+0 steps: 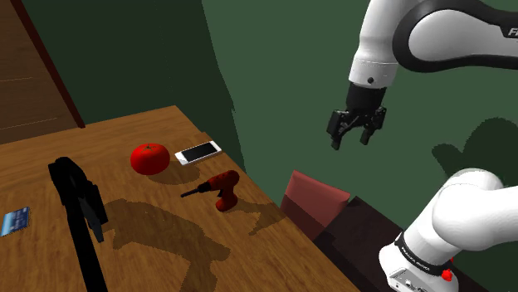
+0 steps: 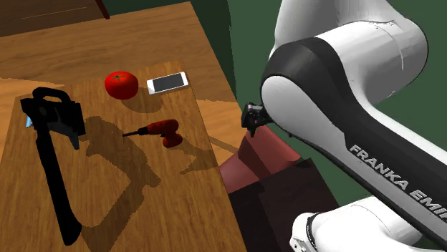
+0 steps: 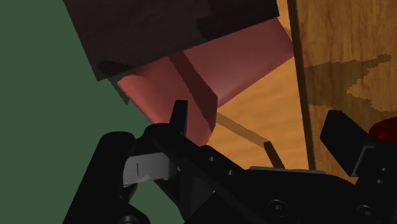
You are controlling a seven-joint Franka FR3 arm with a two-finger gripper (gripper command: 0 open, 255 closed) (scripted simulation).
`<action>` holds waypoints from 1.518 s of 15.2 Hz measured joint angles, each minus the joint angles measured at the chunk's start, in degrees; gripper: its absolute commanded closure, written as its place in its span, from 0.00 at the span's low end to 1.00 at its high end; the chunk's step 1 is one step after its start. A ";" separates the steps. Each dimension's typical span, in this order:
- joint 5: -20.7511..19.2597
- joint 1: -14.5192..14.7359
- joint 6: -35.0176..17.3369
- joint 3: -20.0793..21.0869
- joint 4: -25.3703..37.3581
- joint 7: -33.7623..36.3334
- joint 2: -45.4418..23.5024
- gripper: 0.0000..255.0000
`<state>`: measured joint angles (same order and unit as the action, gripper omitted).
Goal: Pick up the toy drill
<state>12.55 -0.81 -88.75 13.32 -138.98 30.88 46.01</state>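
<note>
The toy drill (image 1: 218,189) is red with a black bit and lies on its side on the wooden table (image 1: 149,249), close to the table's edge. It is also on the table in the second exterior view (image 2: 160,132). My gripper (image 1: 354,138) hangs open and empty high above the floor, well off the table, toward the shoulder view's right of the drill. In the wrist view its fingers (image 3: 181,118) stand apart over a red chair seat (image 3: 216,70) and the table edge (image 3: 343,57).
A red tomato (image 1: 149,158) and a white phone (image 1: 197,153) lie just beyond the drill. A tall black stand (image 1: 79,211) rises from the table at the shoulder view's left, with a blue card (image 1: 15,221) beside it. The red chair (image 1: 311,197) stands between table and robot base.
</note>
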 measured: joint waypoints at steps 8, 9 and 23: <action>6.57 -3.73 -7.33 15.69 4.48 25.23 -7.89 0.00; 6.97 -4.45 -8.37 17.81 5.44 28.49 -9.38 0.00; -18.14 -18.84 -17.60 48.69 30.48 85.32 -51.36 0.00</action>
<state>-5.59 -19.65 -106.35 62.01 -108.50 116.20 -5.35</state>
